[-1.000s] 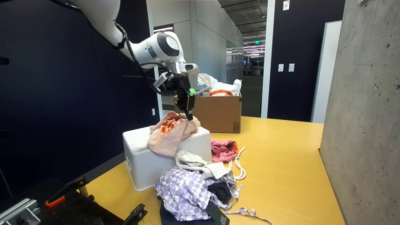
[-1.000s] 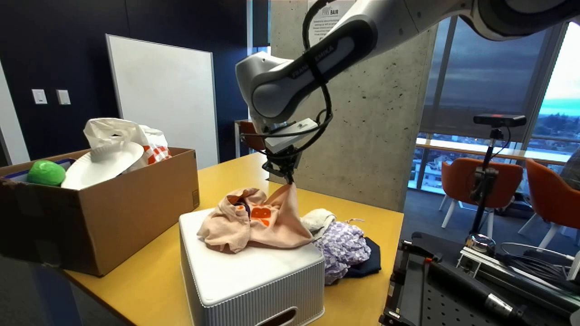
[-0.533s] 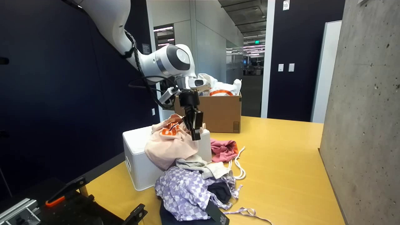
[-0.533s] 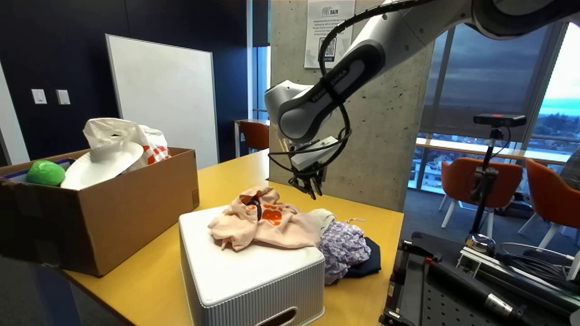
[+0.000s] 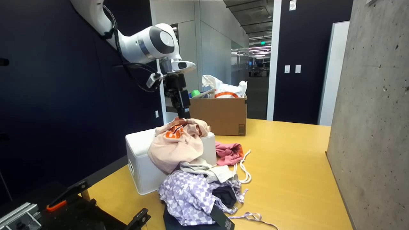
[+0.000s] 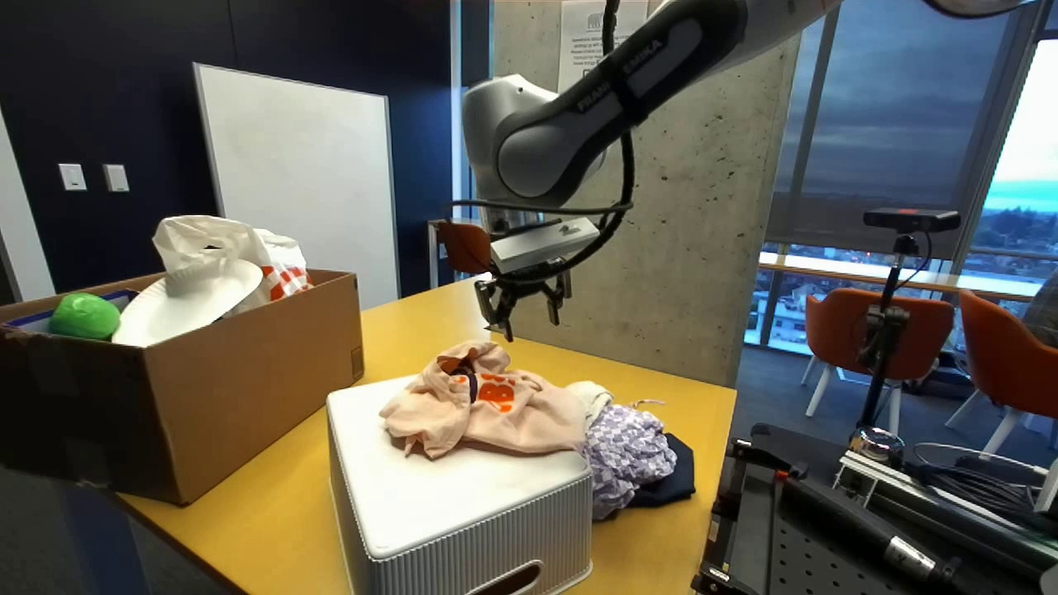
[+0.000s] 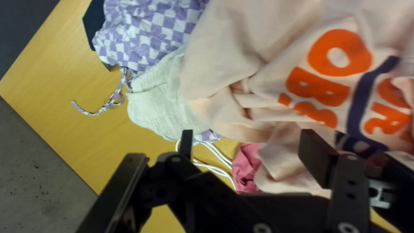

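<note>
My gripper (image 6: 531,328) stands open above the white box (image 6: 446,512), its fingers well apart and nothing between them. Below it, a peach garment (image 6: 529,413) with orange lettering lies crumpled on the box and drapes over one side. In the wrist view this peach fabric (image 7: 226,58) fills the upper right, under and beyond one finger (image 7: 318,158). Against the box rest a pale grey-white cloth (image 5: 195,165) and a purple checkered garment (image 5: 188,195) on something dark. A pink cloth (image 5: 228,154) with white cords lies behind, partly covered by peach fabric in the wrist view.
A cardboard box (image 6: 264,380) holding white bags, a paper plate and a green object stands at the table's far end. A concrete pillar (image 5: 367,121) borders the yellow table (image 5: 281,166). Black mounting hardware (image 6: 810,529) sits at the near edge.
A second ago the gripper pinched a raised fold of the peach garment. It let go lower down, then rose and spread its jaws. The fabric now sags flat and hangs farther over the box side.
</note>
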`<state>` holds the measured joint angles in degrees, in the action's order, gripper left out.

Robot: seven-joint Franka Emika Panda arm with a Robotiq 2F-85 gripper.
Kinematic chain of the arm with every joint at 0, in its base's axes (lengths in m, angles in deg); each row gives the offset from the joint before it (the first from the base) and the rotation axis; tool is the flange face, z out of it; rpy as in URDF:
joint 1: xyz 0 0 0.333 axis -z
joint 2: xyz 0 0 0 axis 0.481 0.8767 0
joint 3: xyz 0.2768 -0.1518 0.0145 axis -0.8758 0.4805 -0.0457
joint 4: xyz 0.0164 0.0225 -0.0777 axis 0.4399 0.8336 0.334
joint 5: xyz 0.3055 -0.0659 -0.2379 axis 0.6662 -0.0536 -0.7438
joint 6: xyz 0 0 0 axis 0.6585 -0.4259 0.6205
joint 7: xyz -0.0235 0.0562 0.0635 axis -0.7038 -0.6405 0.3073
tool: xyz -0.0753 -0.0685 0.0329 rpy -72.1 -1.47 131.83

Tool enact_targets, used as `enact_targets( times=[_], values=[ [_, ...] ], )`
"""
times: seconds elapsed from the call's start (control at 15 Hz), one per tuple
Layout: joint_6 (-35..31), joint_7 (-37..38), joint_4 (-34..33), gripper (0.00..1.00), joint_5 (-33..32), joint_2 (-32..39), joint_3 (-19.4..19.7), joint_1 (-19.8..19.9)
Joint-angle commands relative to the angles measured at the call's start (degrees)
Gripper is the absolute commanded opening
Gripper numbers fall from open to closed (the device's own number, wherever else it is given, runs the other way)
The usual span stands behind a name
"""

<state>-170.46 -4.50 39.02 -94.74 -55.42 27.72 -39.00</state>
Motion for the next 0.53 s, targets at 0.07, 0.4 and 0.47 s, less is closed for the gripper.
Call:
enact_targets(
  times=[0.07,0.4,0.47],
  values=[
    [-8.16,12.12,4.28,1.0,-0.11,-3.61,-1.41,-3.2],
    [-14.99,16.44,1.9,1.0,-2.27,1.11,-1.17,-4.97],
    [-15.51,16.47,1.62,1.0,-2.18,1.67,-1.17,-5.01]
  ],
)
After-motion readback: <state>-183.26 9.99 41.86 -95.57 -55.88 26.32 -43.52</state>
